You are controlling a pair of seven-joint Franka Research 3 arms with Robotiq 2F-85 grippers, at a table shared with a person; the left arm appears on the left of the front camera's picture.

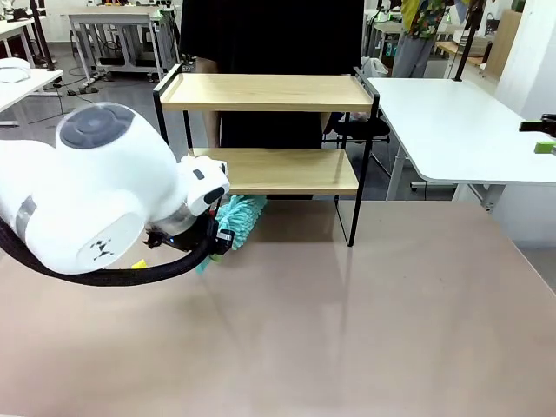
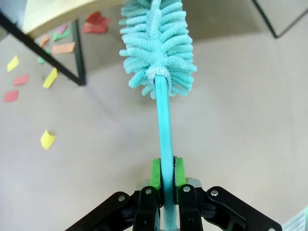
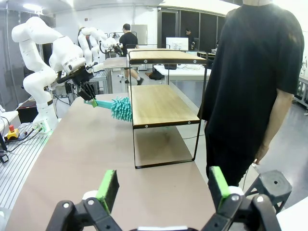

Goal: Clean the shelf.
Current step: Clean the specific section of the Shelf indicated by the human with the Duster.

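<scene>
The shelf [image 1: 261, 91] stands at the far middle of the table, two light wooden boards on a black frame; its lower board [image 3: 163, 103] also shows from the side. My left gripper [image 2: 167, 173] is shut on the thin turquoise handle of a fluffy turquoise duster [image 2: 158, 48]. The duster head [image 1: 241, 217] sits at the left front corner of the lower board, low over the table. The bulky left arm [image 1: 95, 200] hides the gripper in the front view. From the side, the left gripper [image 3: 89, 91] holds the duster [image 3: 120, 109] against the shelf's end. My right gripper [image 3: 162, 187] is open and holds nothing.
Coloured paper scraps [image 2: 48, 139] lie on the table by the shelf's black leg [image 2: 77, 53] and under the lower board. A person in a black shirt [image 3: 255, 82] stands right behind the shelf. A white table [image 1: 452, 122] stands at the right.
</scene>
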